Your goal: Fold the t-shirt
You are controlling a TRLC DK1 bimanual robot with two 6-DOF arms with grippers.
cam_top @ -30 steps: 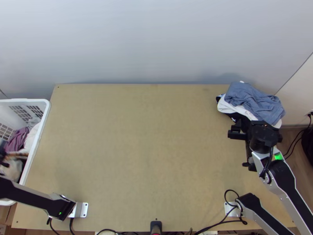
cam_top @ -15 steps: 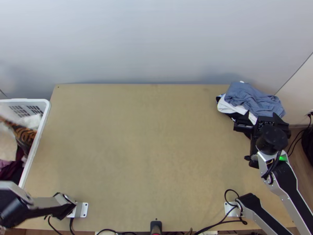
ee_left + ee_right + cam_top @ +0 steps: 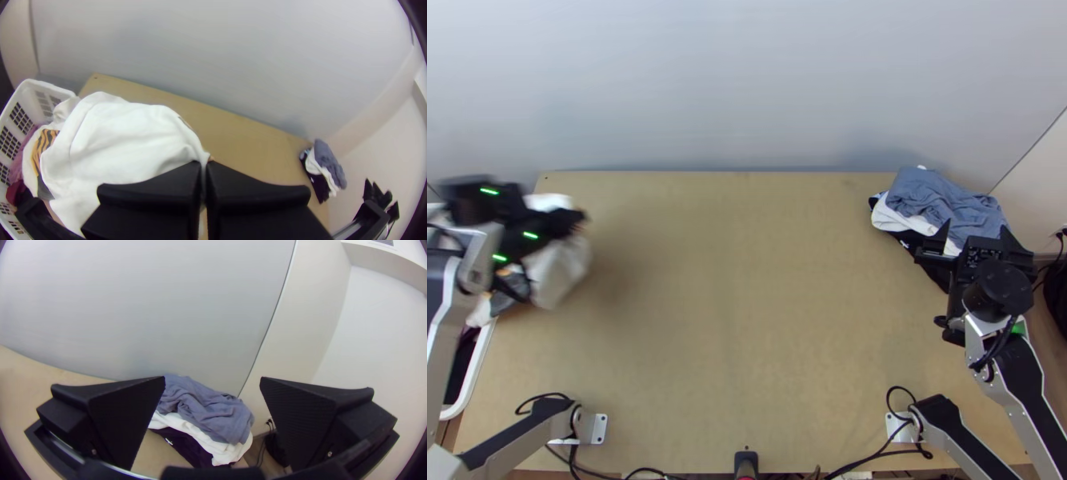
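White cloth, the t-shirt (image 3: 559, 272), hangs bunched from the left gripper (image 3: 577, 222) at the left of the top view, over the white basket (image 3: 477, 370) and the neighbouring strip of the wooden table (image 3: 739, 320). In the left wrist view, the jaws of the left gripper (image 3: 203, 168) are brought together on a narrow pinch of it; which part of the garment that is, I cannot tell. The cloth spreads in loose folds across the left half of that view, and an orange and black striped patch (image 3: 42, 144) shows at its left side; whether the patch belongs to the same garment is unclear. Beside it, inside the basket at the frame's left edge, lie a mauve cloth (image 3: 21, 162) and a dark red one (image 3: 16, 192).

At the right of the top view, the right gripper (image 3: 976, 230) stands at the lower side of a clothes pile, its jaws wide apart with nothing between them gripped. The pile sits in the upper right of that view, at the table's corner: a blue-grey cloth (image 3: 947, 198) crumpled on top, a white cloth (image 3: 905, 221) below it, and a black cloth (image 3: 933, 270) with a small white mark at the bottom. Behind the table rises a pale grey wall (image 3: 747, 80).
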